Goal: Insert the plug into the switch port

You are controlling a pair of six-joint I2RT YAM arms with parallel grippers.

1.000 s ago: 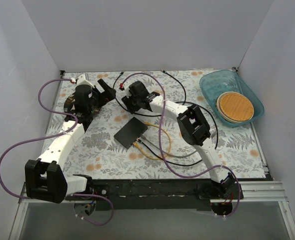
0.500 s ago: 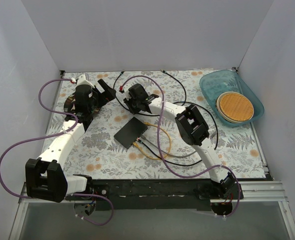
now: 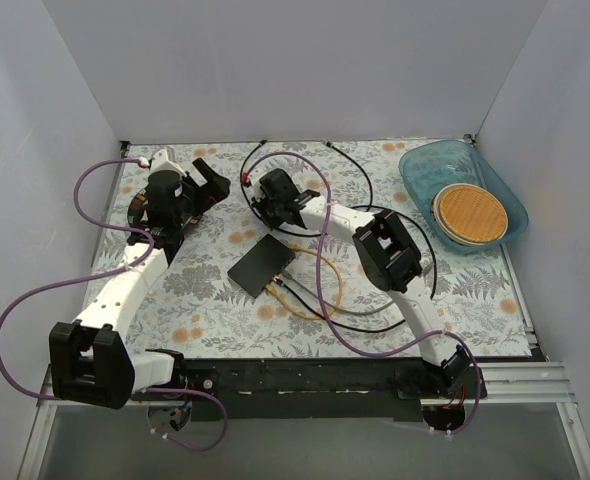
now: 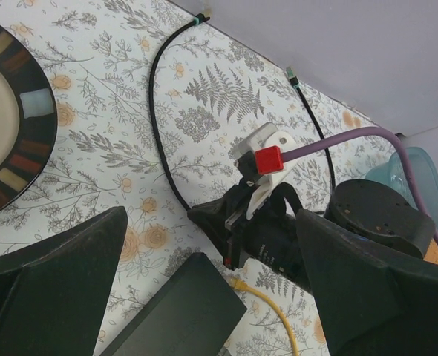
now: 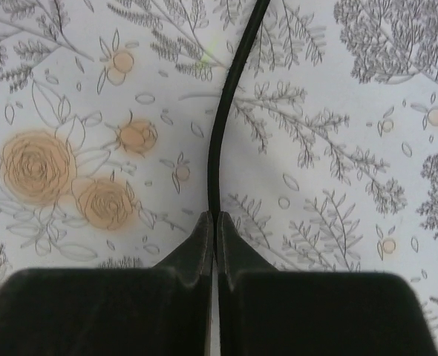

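**Right gripper pinches the black cable, just beyond the switch**

Nearest the arm bases, a tangle of yellow cable (image 3: 320,285) and thin black leads lies on the floral table (image 3: 215,320), running up to the near right edge of the switch (image 3: 262,263). The switch lies flat near the middle of the table, turned at an angle, with nothing on top of it.

Just beyond its far corner, the right gripper (image 5: 216,222) is low over the cloth. Its fingers are pressed together on the black cable (image 5: 223,126), gripping it along its length, not at its end.

To the left of that, the left gripper (image 3: 211,180) hangs with its fingers spread wide and nothing between them. A dark-rimmed plate (image 4: 26,126) sits under that arm, at far left.

A teal tub (image 3: 415,175) holding a round orange disc (image 3: 470,213) stands at far right, well apart from the switch.

From the pinch the black cable curves left and away to its plug (image 4: 202,18), which lies at the far edge of the table against the wall.
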